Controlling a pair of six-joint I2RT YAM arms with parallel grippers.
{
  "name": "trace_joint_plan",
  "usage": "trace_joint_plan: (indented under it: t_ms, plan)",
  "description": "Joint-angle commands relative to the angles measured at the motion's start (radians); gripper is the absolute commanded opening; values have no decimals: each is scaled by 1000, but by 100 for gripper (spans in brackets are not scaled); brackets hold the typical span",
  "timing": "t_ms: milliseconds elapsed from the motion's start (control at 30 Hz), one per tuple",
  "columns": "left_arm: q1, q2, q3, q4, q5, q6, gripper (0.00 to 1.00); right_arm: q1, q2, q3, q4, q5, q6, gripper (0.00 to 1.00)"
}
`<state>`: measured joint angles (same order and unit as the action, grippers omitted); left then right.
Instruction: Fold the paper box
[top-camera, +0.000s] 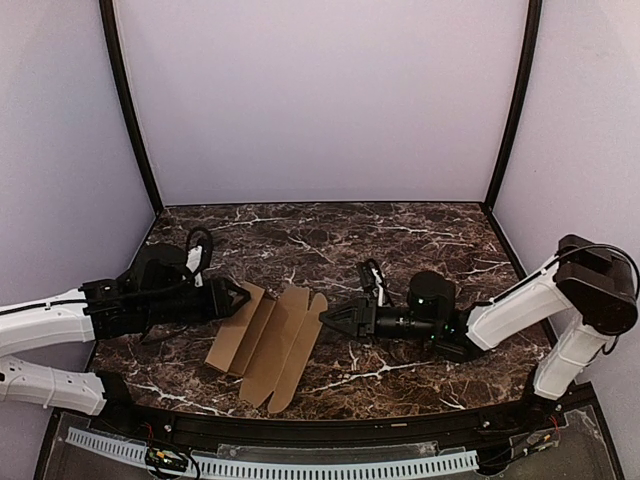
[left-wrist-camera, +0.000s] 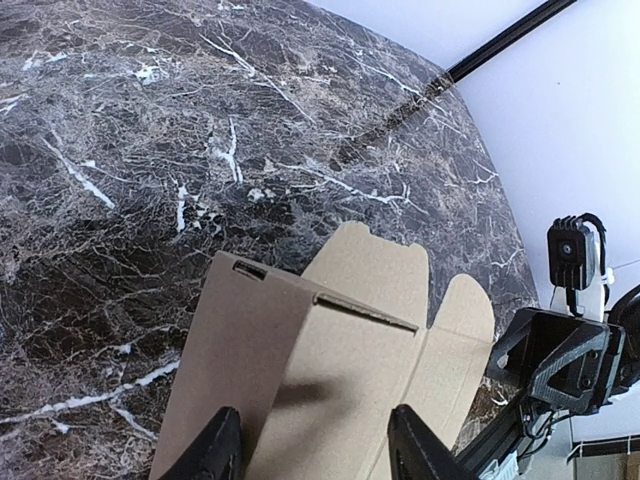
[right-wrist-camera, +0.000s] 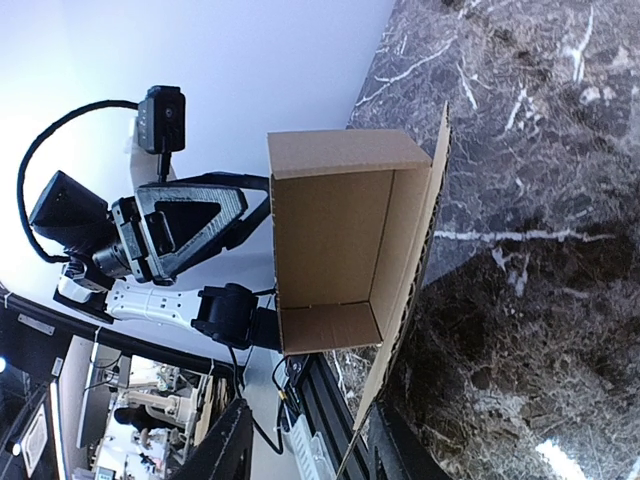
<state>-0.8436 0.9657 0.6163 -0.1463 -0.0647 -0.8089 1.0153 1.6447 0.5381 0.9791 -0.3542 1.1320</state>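
Paper box (top-camera: 268, 345), part-folded, lies on the counter (top-camera: 420, 235) between two half-spread pairs of jaws.
Left jaws stand apart over a flat tan panel, pinching nothing. Right jaws straddle the thin edge of a raised flap without closing on it. The cardboard is plain brown, creased into long panels, with rounded tabs and narrow slots. The counter is dark marble veined with white.
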Motion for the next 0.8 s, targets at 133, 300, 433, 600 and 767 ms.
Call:
trace_joint_plan:
  t_ms: [133, 300, 433, 600, 767]
  plan:
    - [14, -74, -46, 25, -27, -83, 50, 6, -102, 84, -250, 61, -152, 39]
    - [24, -88, -73, 13, -52, -102, 52, 6, -167, 135, -365, 80, -219, 39]
    - [37, -107, -110, 9, -83, -116, 54, 7, -199, 178, -449, 87, -260, 39]
    - [57, -92, -164, 83, -52, -135, 55, 12, -228, 227, -549, 107, -312, 38]
    - [61, -20, -176, 137, -4, -134, 55, 20, -248, 275, -653, 142, -361, 38]
